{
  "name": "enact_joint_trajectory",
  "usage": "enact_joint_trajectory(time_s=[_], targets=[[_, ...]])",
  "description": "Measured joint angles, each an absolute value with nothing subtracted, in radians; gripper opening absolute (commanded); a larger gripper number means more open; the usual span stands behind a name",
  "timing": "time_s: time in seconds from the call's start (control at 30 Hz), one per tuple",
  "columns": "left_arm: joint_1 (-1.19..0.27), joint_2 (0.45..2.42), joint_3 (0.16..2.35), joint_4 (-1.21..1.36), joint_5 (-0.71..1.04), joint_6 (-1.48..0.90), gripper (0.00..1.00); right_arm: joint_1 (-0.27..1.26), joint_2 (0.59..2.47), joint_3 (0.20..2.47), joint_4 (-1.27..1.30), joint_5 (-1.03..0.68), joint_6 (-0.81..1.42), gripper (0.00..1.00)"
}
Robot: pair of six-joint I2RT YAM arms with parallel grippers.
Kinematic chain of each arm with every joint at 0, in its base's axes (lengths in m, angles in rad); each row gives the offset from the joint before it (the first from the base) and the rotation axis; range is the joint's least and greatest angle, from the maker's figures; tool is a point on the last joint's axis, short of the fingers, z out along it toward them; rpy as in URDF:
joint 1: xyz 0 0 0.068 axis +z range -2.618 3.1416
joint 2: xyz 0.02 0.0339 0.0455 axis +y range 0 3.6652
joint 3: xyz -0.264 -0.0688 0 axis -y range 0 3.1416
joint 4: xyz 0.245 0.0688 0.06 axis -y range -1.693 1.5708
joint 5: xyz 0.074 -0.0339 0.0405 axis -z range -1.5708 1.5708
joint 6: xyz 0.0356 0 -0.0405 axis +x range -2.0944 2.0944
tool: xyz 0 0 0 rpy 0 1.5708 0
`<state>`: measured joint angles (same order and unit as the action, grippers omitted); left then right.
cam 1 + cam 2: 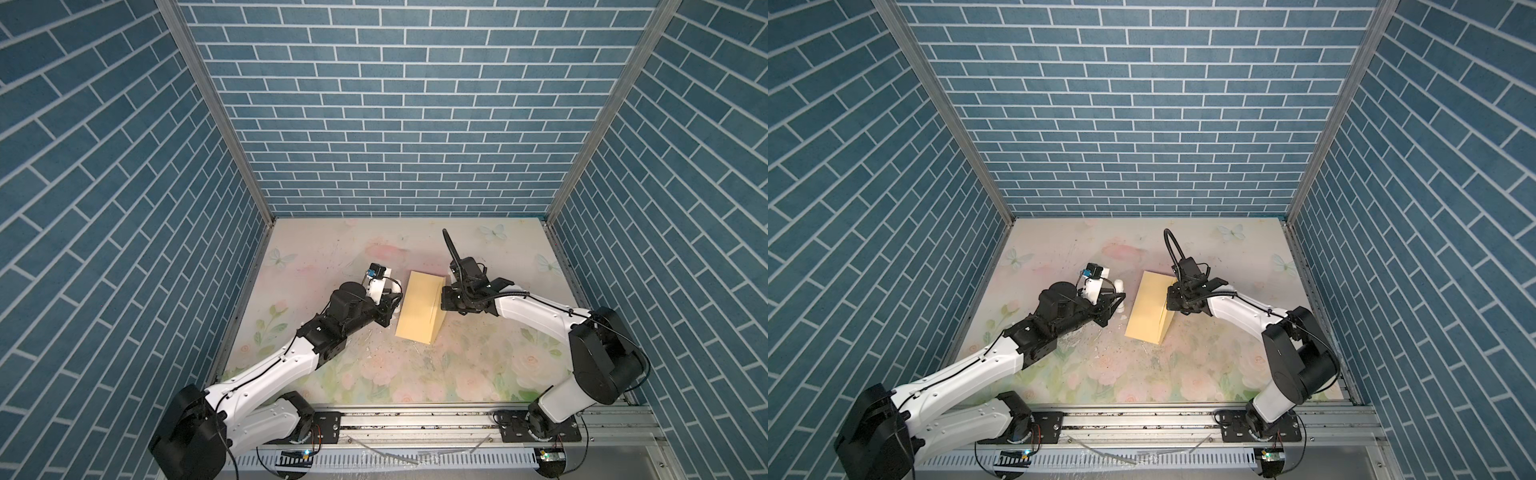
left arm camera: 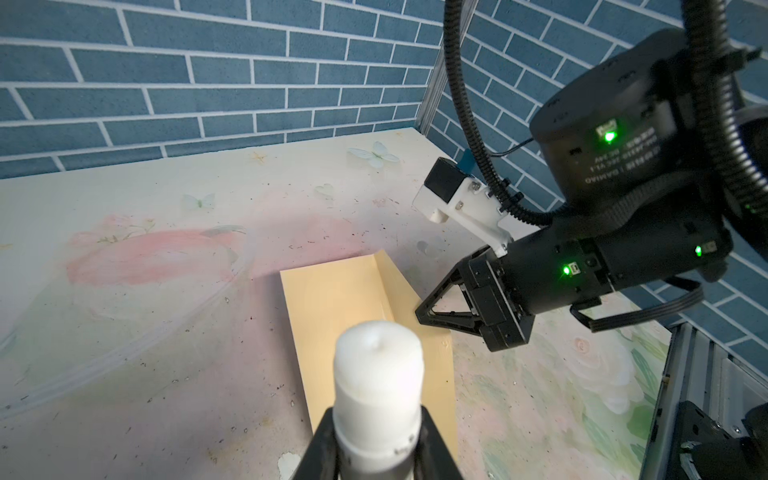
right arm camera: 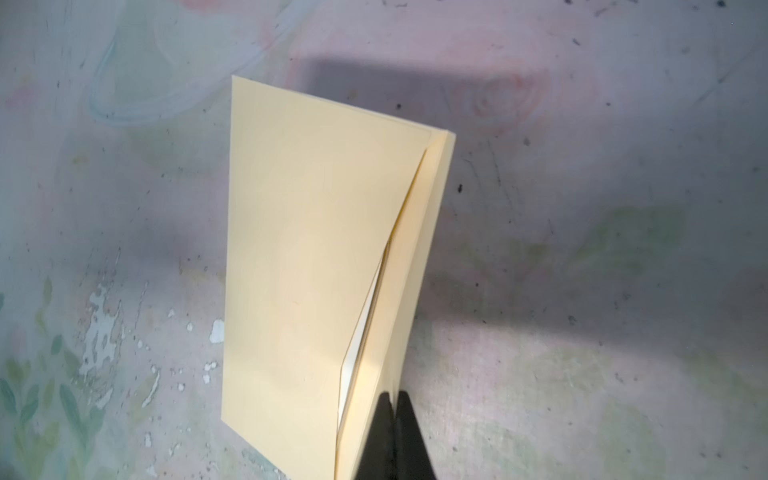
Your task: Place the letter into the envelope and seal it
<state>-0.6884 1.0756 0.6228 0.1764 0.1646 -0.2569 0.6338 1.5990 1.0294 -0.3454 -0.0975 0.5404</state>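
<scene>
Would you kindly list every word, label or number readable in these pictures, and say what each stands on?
"DAMIAO": upside down on the right arm's black motor housing, in the left wrist view.
Other print lines on that housing: too blurred to read.
Dark print on the white stick: too small to read.
The envelope: no text visible.

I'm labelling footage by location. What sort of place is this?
Probably a staged robot test cell, not a real room: brick-print panels on metal posts, a flower-print table, arms bolted to a rail.
</scene>
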Motion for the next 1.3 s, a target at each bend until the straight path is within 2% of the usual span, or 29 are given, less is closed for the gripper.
enact_joint_trajectory(time_s=[0.37, 0.8, 0.93, 1.07, 1.17, 1.3], targets=[[-0.688, 1.055, 0.623, 0.167, 0.136, -0.255, 0.0, 0.615, 1.781, 1.216, -0.566, -0.167, 0.316, 0.0], [-0.688, 1.066, 0.61, 0.178, 0.132, -0.265, 0.0, 0.598, 1.897, 1.335, -0.661, -0.199, 0.218, 0.0], [-0.688, 1.088, 0.606, 0.192, 0.136, -0.276, 0.0, 0.593, 1.914, 1.356, -0.673, -0.207, 0.202, 0.12], [-0.688, 1.106, 0.606, 0.204, 0.14, -0.282, 0.0, 0.582, 1.921, 1.365, -0.669, -0.234, 0.193, 0.35], [-0.688, 1.116, 0.601, 0.223, 0.143, -0.29, 0.0, 0.573, 1.918, 1.365, -0.653, -0.258, 0.193, 0.47], [-0.688, 1.139, 0.589, 0.252, 0.144, -0.304, 0.0, 0.555, 1.851, 1.329, -0.58, -0.288, 0.211, 0.58]])
